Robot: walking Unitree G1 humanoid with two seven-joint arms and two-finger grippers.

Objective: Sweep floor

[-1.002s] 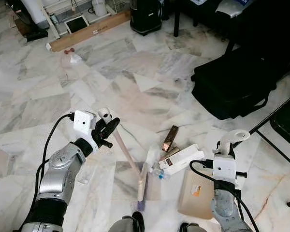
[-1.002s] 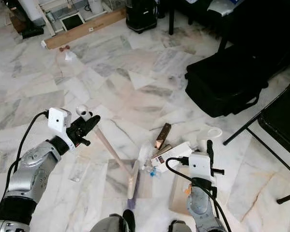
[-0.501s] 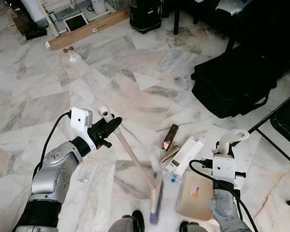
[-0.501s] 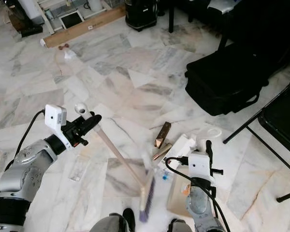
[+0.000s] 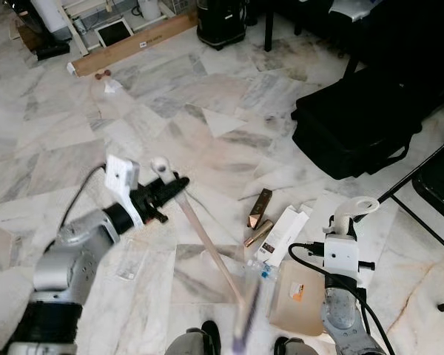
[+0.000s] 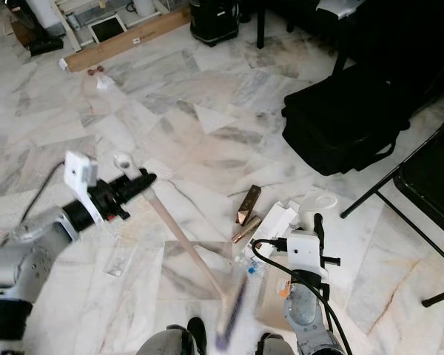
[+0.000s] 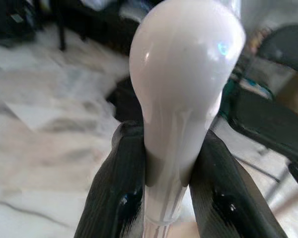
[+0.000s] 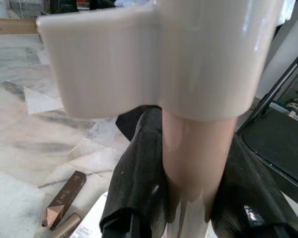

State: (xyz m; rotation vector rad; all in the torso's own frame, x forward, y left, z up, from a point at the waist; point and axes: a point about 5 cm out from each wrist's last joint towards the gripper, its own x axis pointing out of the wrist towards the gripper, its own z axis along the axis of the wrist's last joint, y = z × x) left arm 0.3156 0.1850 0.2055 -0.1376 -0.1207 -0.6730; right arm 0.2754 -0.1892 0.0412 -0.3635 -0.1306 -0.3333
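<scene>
My left gripper [image 5: 172, 183] is shut on the white knob end of a broom handle [image 7: 181, 94]. The wooden stick slants down to the blurred broom head [image 5: 246, 312] near my feet. My right gripper [image 5: 346, 225] is shut on the upright cream handle [image 8: 198, 99] of a tan dustpan [image 5: 300, 299], which lies flat on the marble floor just right of the broom head. Litter lies between them: a white carton [image 5: 285, 235], a brown box [image 5: 260, 208], a gold tube [image 5: 258, 234] and a small clear piece [image 5: 263, 270].
A large black bag [image 5: 355, 122] lies on the floor at the right, with a black chair [image 5: 438, 185] beyond the dustpan. A long cardboard box [image 5: 129, 46] and a black bin [image 5: 222, 22] stand far ahead. A clear wrapper [image 5: 127, 266] lies left of the broom.
The broom head has swung right toward the dustpan and now blurs. The white carton and gold tube were pushed right and turned. The right gripper and dustpan have hardly moved.
</scene>
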